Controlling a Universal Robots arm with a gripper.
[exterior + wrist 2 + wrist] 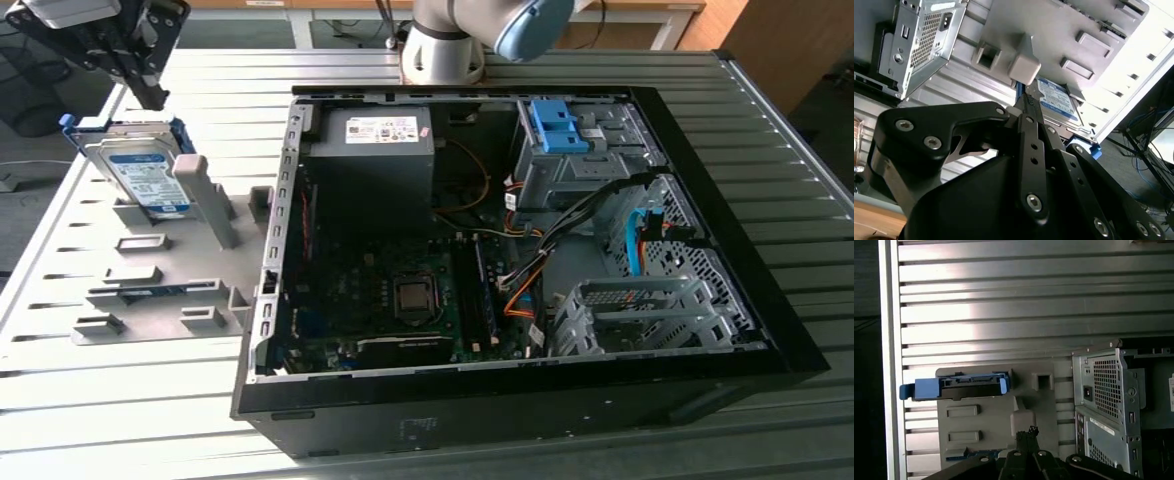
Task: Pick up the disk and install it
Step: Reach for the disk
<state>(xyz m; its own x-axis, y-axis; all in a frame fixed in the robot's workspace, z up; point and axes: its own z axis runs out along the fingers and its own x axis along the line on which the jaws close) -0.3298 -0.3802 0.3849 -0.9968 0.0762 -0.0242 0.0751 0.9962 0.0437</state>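
1. Your gripper (pixel 151 95) hangs over the table with its fingers pinched narrow, and nothing is between them (in both wrist views the tips meet).
2. The disk (pixel 144 175) is below the gripper and apart from it. It is not touched and not lifted.
3. The disk stands on edge, leaning, in a grey holder plate (pixel 200 255). The plate lies flat on the slatted metal table (pixel 120 400).
4. In the first wrist view you look down on the blue-framed edge of the disk (pixel 956 386). It sits off to one side of the gripper's tips, not straight under them.
5. The nearest thing under the tips is a grey post (pixel 1024 421) on the same plate. In the second wrist view the tips are near its top, and the disk's label shows just past it.
6. The open computer case (pixel 534 420) lies on the table, well apart from the gripper, toward the exterior view's right. Its side is off, so the board shows.
7. Inside the case, far from the gripper, are a black box with a white sticker (pixel 374 150) and a blue bracket (pixel 554 125).
8. The arm's base (pixel 447 45) stands just beyond the case's far wall in the exterior view.
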